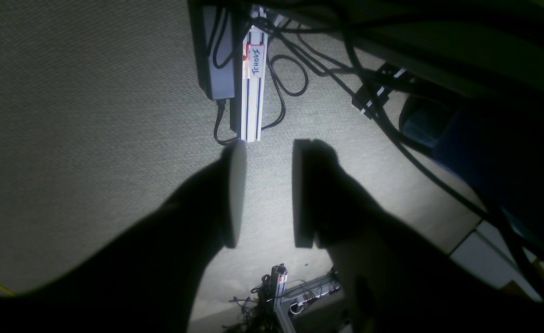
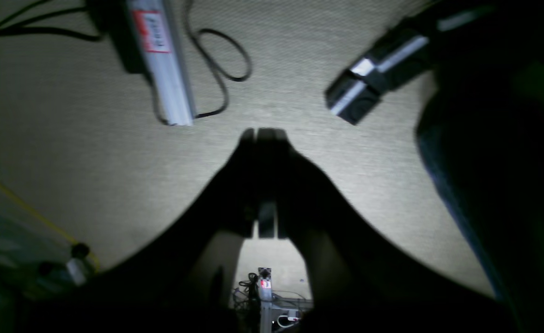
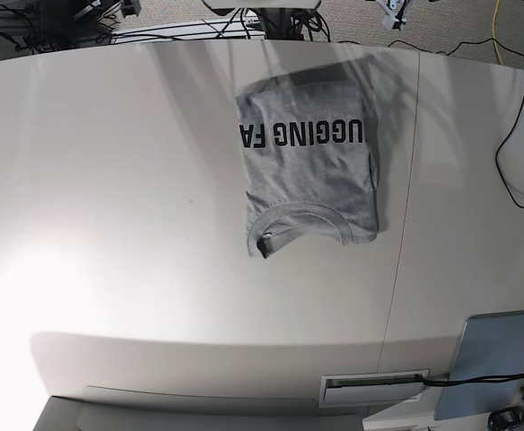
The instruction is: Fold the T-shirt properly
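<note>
The heather-grey T-shirt point(image 3: 307, 171) lies folded into a rectangle on the white table point(image 3: 109, 180), at the far middle. Its black lettering faces up and the ribbed collar point(image 3: 302, 220) is at the near edge. Only the tips of both grippers show at the far edge of the base view. In the left wrist view my left gripper point(image 1: 269, 148) is open, with a clear gap between its dark fingers and nothing in it. In the right wrist view my right gripper point(image 2: 263, 132) is shut, fingers pressed together, holding nothing. Both wrist views look at a carpeted surface, not at the shirt.
A labelled aluminium profile point(image 1: 252, 92), a black box point(image 1: 216, 51) and loose cables lie on the carpet beyond my left gripper. A black cable point(image 3: 513, 171) runs over the table's right side. A grey panel point(image 3: 495, 359) sits at the near right corner.
</note>
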`<move>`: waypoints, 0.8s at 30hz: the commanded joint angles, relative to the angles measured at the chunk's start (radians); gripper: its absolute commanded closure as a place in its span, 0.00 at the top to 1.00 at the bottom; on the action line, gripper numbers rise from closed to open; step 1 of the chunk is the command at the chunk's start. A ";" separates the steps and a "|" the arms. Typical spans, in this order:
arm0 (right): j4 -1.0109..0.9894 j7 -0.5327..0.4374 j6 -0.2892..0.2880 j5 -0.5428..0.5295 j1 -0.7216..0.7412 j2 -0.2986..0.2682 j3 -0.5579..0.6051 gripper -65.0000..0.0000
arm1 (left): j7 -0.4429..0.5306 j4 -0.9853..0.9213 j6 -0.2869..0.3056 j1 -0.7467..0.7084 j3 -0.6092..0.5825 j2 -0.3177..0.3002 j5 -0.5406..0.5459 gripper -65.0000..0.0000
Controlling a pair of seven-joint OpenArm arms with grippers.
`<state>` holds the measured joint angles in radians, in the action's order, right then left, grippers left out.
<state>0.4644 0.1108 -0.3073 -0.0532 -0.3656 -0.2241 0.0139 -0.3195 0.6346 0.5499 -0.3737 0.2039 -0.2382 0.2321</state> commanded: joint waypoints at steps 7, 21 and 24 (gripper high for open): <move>0.000 -0.042 0.000 0.000 0.000 0.001 -0.003 0.00 | 0.000 0.003 0.007 -0.011 0.001 -0.008 0.007 0.29; 0.000 -0.053 0.000 0.000 0.003 0.000 -0.003 0.00 | 0.033 0.002 -0.107 -0.008 0.001 0.040 0.006 0.29; 0.000 -0.063 0.000 0.000 0.003 0.000 -0.003 0.00 | 0.033 -0.004 -0.106 -0.008 0.001 0.066 0.001 0.29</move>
<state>0.4637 0.0536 -0.3069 -0.0532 -0.3523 -0.2134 0.0139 -0.2855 0.6296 0.4366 -0.3725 0.2043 -0.1692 0.2356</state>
